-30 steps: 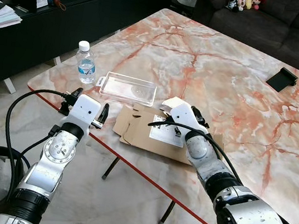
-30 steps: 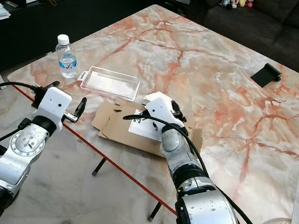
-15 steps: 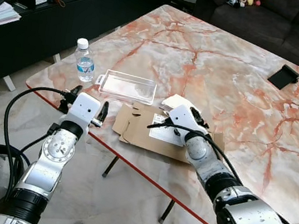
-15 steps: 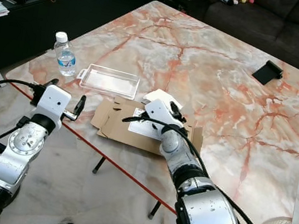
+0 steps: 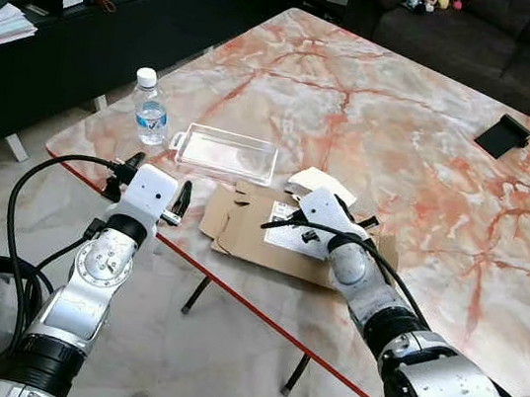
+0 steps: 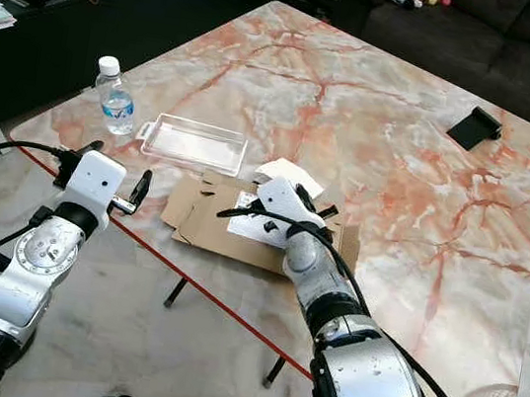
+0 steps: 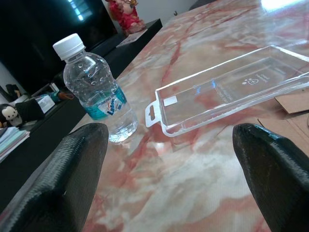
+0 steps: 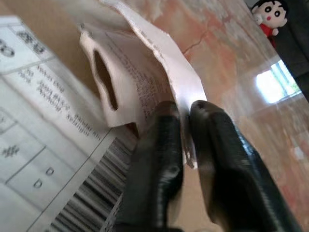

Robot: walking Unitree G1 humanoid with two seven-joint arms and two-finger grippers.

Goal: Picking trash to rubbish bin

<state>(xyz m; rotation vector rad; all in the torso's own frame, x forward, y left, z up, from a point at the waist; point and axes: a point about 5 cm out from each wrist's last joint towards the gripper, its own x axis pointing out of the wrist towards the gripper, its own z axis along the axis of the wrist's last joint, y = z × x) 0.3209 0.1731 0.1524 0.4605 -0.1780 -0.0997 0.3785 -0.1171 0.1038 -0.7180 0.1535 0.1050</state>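
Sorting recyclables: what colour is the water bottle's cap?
White. The water bottle has a white cap, clearest in the left wrist view.

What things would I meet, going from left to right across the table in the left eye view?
Water bottle → clear plastic tray → flattened cardboard box → right gripper pinching a white paper card → black phone stand near the far right corner.
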